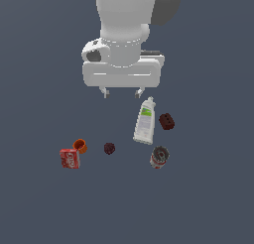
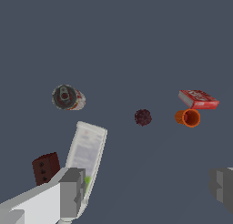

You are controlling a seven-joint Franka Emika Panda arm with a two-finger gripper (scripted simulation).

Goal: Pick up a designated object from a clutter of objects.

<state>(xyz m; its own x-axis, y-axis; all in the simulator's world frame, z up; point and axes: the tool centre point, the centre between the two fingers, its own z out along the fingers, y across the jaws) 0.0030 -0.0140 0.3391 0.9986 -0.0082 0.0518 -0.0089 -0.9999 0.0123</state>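
- Gripper (image 1: 121, 93): jaws spread, nothing held, hanging above the clutter.
- Orange cup (image 1: 80, 146) stands upright, well off from the fingers, touching the red box (image 1: 70, 158).
- White bottle (image 1: 145, 121) is nearest the tool.
- Likely a staging pose before reaching.

- The exterior view looks steeply down from above and some way off, with the arm's white gripper (image 1: 121, 93) hanging near the middle.
- The wrist view rides just behind the fingers (image 2: 72, 191) (close, tilted down across the floor).
- Both share the white bottle (image 1: 145, 122) (image 2: 86, 152), the orange cup (image 1: 80, 146) (image 2: 188, 118) and the red-and-silver can (image 1: 159, 157) (image 2: 68, 98).
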